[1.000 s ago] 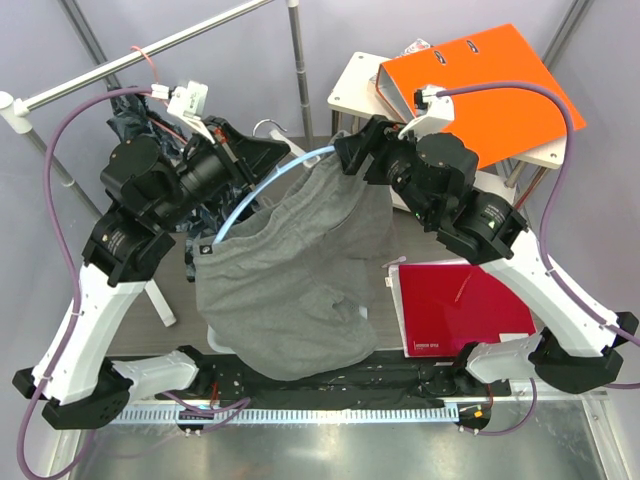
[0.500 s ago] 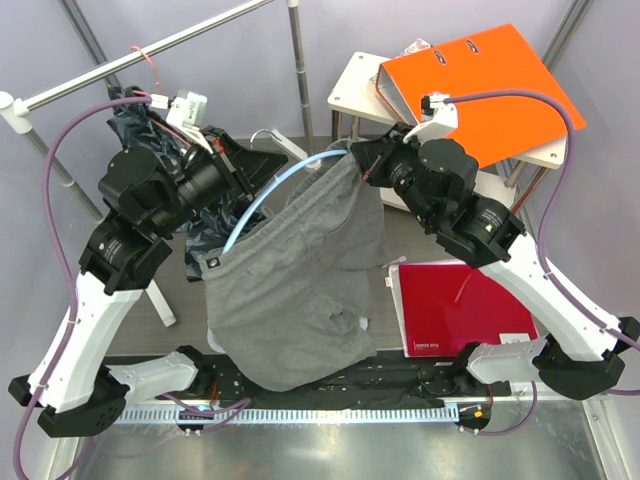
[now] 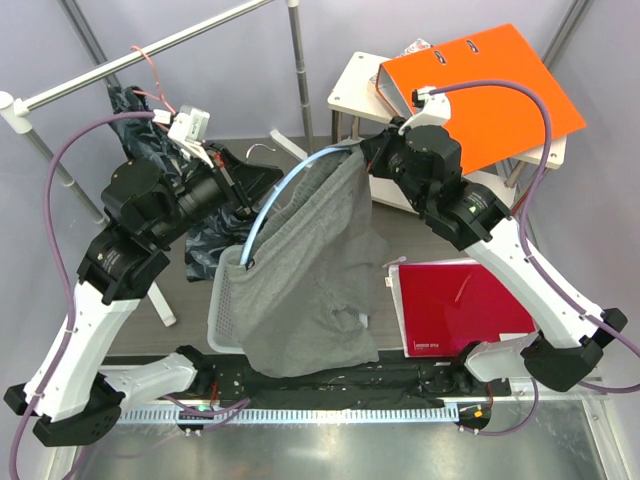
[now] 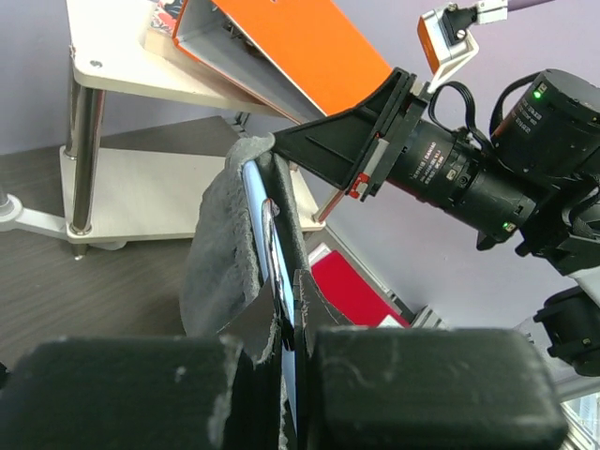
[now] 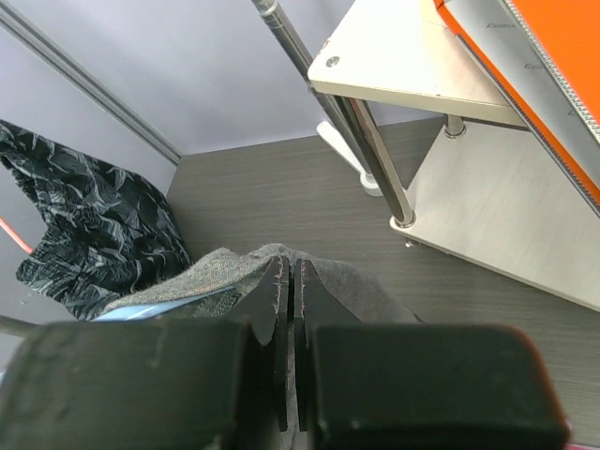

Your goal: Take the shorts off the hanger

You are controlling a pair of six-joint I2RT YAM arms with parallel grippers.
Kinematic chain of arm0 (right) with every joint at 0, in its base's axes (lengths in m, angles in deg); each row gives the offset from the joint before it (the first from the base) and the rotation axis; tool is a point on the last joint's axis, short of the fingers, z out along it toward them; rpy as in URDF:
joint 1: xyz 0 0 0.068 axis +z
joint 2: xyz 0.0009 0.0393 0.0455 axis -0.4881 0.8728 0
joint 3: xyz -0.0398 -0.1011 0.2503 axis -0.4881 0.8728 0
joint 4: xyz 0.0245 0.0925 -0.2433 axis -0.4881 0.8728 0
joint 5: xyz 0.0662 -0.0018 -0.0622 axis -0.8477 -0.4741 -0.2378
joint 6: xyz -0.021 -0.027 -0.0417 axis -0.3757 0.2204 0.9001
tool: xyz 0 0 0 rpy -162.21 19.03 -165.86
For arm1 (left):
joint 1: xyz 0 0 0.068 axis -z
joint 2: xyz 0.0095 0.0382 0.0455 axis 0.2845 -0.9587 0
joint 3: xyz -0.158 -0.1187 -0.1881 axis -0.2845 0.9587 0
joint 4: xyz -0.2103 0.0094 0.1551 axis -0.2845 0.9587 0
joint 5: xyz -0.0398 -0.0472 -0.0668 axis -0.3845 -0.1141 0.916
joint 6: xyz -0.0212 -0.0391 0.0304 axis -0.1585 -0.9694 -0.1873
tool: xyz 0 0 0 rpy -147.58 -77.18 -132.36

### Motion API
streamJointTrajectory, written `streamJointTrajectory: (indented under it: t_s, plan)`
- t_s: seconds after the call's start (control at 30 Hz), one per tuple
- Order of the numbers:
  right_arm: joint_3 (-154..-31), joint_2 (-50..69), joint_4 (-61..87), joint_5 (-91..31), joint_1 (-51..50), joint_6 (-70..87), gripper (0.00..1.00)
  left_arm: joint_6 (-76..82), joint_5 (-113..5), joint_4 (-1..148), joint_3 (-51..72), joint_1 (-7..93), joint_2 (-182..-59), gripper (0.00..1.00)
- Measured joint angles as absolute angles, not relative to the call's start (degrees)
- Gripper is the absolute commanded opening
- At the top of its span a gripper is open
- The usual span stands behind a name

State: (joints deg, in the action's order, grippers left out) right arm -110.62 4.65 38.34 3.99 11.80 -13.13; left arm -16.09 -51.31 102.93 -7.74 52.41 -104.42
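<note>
Right gripper (image 5: 292, 277) has clenched since a second ago, now pinching the shorts (image 3: 310, 280) at the waistband | left gripper (image 4: 286, 361) clamped on the light-blue hanger (image 3: 283, 190), cloth alongside | I record the shorts draped over the hanger, hanging between both arms.

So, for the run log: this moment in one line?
left pincer: shut on hanger | right pincer: shut on shorts | shorts: not yet off hanger
</note>
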Motion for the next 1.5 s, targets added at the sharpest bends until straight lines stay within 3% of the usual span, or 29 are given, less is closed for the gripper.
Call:
streamJointTrajectory:
  t_s: [0.2,0.43,0.7,0.87,0.93,0.97,1.0,1.1,1.2,1.3,1.5]
  plan:
    - [-110.38,5.07,37.95,2.29,11.49,-11.27,0.01,-15.37,-52.14,104.05,-7.74,52.41,-103.90,0.00]
    - [-109.55,3.12,35.76,-13.06,8.89,-10.66,0.01,-15.61,-52.45,103.94,-8.77,52.38,-104.75,0.00]
    - [-120.76,6.29,38.43,-20.09,13.76,-12.32,0.01,-18.17,-50.90,99.35,-12.53,52.38,-110.72,0.00]
    - [-121.22,6.21,38.82,-20.81,17.39,-13.74,0.01,-18.54,-50.39,98.61,-13.66,52.38,-113.58,0.00]
    - [-120.93,6.14,39.74,-20.05,17.98,-13.76,0.12,-18.54,-50.63,98.80,-13.68,52.38,-114.23,0.00]
    - [-120.45,5.99,39.74,-19.61,17.98,-13.76,0.24,-18.52,-50.88,98.96,-13.73,52.36,-114.45,0.00]
    - [-119.75,5.75,39.72,-19.20,17.98,-13.65,0.46,-18.56,-51.55,99.26,-13.75,52.38,-114.74,0.00]
    - [-118.12,4.98,41.07,-18.13,18.55,-12.93,0.69,-18.74,-53.54,99.68,-13.75,52.38,-115.24,0.00]
    - [-118.03,4.72,43.32,-15.68,21.09,-11.45,0.83,-18.85,-55.99,99.57,-13.75,52.41,-115.63,0.00]
    - [-118.16,4.28,46.01,-13.45,24.78,-10.18,0.89,-18.87,-58.20,99.09,-13.75,52.38,-115.85,0.00]
    - [-117.61,2.78,45.71,-16.77,30.59,-7.80,0.94,-18.76,-61.93,98.10,-14.76,52.38,-118.12,0.00]
